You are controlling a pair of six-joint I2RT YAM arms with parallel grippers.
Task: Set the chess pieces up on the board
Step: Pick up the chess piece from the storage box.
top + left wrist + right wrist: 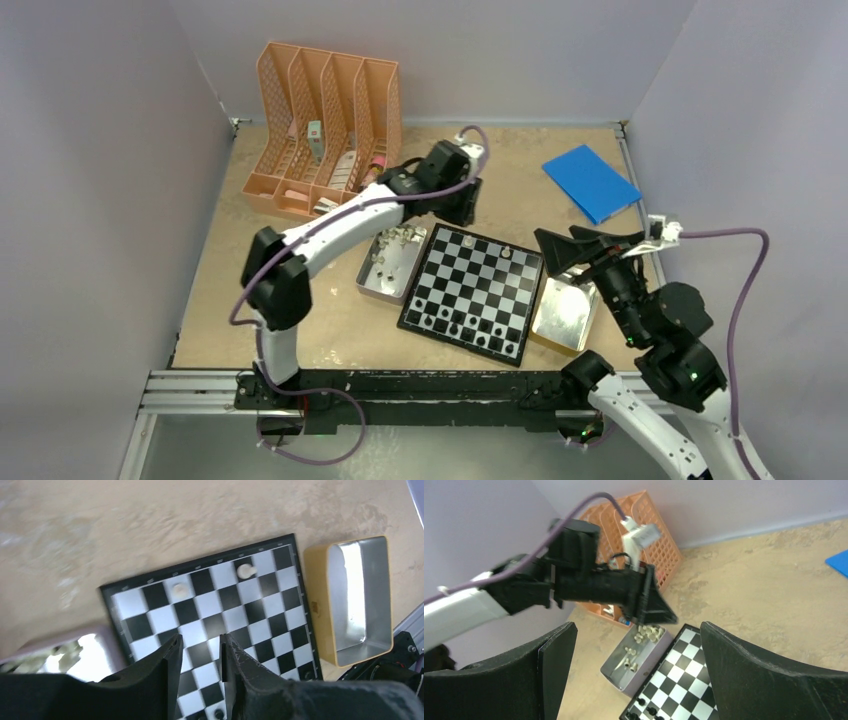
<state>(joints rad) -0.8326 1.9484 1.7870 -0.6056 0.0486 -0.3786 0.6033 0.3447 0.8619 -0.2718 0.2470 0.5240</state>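
Observation:
The board (478, 290) lies in the middle of the table, also seen in the left wrist view (220, 615) and the right wrist view (684, 672). Two pale chess pieces (179, 590) (245, 571) stand on its far rows. Several black chess pieces (445, 322) stand along its near row. More pale pieces (646, 634) lie in a tin (372, 285) left of the board. My left gripper (462, 210) (200, 642) hovers over the board's far left part, narrowly open, with nothing between its fingers. My right gripper (578, 246) (636, 630) hangs wide open and empty above the board's right edge.
A yellow-sided metal tin (565, 315) (320, 605) sits against the board's right edge with nothing showing in it. An orange file rack (325, 130) stands at the back left. A blue flat object (590, 182) lies at the back right. Grey walls close in three sides.

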